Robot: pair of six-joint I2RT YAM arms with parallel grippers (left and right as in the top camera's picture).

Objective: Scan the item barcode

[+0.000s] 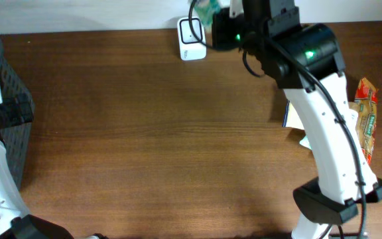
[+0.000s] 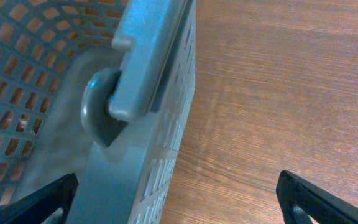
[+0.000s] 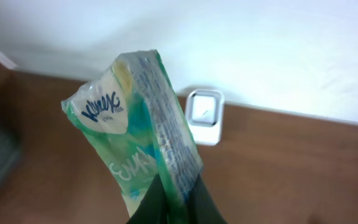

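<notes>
Wooden table (image 3: 303, 168) lies behind our right tool (image 3: 169, 202), low in frame, clamped on the tissue pack (image 3: 142, 130); we judge it light, soft and slippery, best pinched at its flat end. Meanwhile our left tool (image 2: 179, 202) stands open.

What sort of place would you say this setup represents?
Probably a mock shop checkout on a wooden table: a white barcode scanner at the far edge, a grey plastic shopping basket on the left, and a Kleenex tissue pack held up near the scanner.

Showed matt grained wood on the surface (image 1: 144, 133), glossy crinkled film on the tissue pack (image 3: 138, 143), smooth plastic on the basket (image 2: 166, 143).
</notes>
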